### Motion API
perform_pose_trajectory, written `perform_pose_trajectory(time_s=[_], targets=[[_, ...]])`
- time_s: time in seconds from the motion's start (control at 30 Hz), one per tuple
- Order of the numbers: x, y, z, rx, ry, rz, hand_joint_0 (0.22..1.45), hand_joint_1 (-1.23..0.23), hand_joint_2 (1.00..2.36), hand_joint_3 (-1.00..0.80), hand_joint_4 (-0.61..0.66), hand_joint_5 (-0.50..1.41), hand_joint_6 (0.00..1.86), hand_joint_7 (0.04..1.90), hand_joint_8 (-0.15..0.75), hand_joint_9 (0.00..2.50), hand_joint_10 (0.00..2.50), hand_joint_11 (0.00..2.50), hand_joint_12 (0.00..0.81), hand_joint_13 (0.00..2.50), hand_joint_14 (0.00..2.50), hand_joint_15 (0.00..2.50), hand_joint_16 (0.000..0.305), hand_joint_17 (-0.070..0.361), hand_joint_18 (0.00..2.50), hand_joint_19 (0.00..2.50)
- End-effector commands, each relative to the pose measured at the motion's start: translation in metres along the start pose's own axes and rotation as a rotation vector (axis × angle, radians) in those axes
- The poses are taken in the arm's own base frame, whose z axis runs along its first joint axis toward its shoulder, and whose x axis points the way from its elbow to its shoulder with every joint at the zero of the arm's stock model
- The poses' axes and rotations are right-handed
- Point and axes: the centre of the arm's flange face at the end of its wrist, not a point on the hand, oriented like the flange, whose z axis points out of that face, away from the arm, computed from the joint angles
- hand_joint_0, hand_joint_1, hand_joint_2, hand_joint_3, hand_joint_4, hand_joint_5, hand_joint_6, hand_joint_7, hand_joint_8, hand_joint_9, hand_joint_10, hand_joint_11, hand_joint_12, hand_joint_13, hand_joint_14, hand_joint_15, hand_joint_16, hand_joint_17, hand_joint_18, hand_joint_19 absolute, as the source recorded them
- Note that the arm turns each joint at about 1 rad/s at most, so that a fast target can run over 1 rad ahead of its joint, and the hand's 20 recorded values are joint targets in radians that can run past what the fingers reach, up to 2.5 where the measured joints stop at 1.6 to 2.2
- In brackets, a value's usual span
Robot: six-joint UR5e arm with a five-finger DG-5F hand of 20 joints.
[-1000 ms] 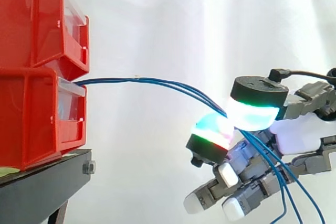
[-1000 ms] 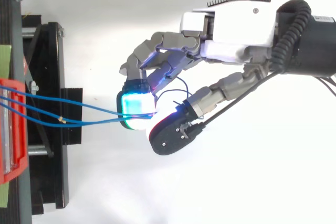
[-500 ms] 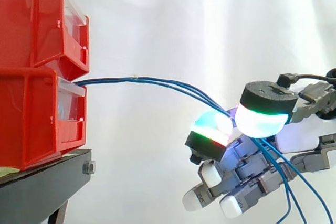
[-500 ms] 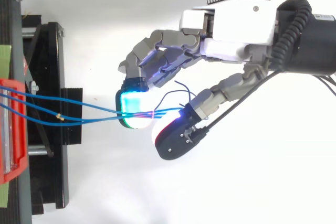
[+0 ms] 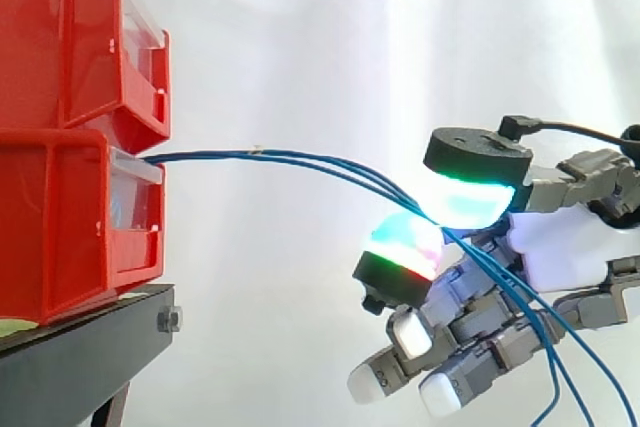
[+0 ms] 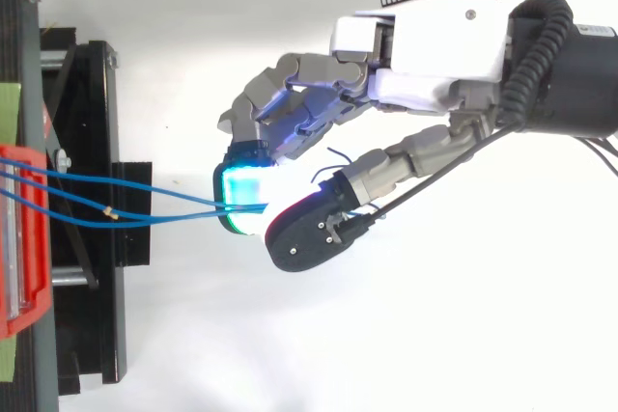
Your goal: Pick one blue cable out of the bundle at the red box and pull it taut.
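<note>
I'm pinching the thin blue cables (image 5: 300, 158) between my glowing fingers (image 5: 468, 202), with my hand (image 6: 435, 41) hovering well off to the side of the stacked red plastic bins (image 5: 60, 147). The cables are running out of the lower bin's front and sagging a bit.

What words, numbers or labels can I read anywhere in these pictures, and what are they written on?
No text can be read anywhere.
The red bins have clear label holders on their fronts, but no writing shows in them.
The hand, the blue cables pinched in its fingers, and the black stand show no lettering, numbers or signs.
</note>
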Motion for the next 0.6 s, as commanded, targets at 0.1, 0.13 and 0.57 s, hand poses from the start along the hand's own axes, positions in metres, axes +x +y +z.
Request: perform_pose_trajectory(time_s=[0.1,0.13,0.57], targets=[[0.0019,-0.0002,0.0005,-0.001,0.002,0.001,0.67,-0.8,1.02,-0.22,-0.04,-0.19,0.9,1.04,0.314,0.78,0.01,0.71,0.348,0.39,0.01,0.14,0.05,0.112,0.5,0.27],[0.0008,-0.0002,0.0004,-0.001,0.001,0.001,0.68,-0.81,1.02,-0.21,-0.06,-0.19,0.91,1.04,0.316,0.79,0.01,0.71,0.348,0.39,0.01,0.13,0.05,0.112,0.51,0.26],[0.0019,-0.0003,0.0003,0.0,0.003,0.001,0.77,-0.87,1.01,-0.42,-0.17,-0.21,0.88,0.98,0.311,0.77,0.01,0.68,0.341,0.4,0.0,0.12,0.049,0.11,0.52,0.27]])
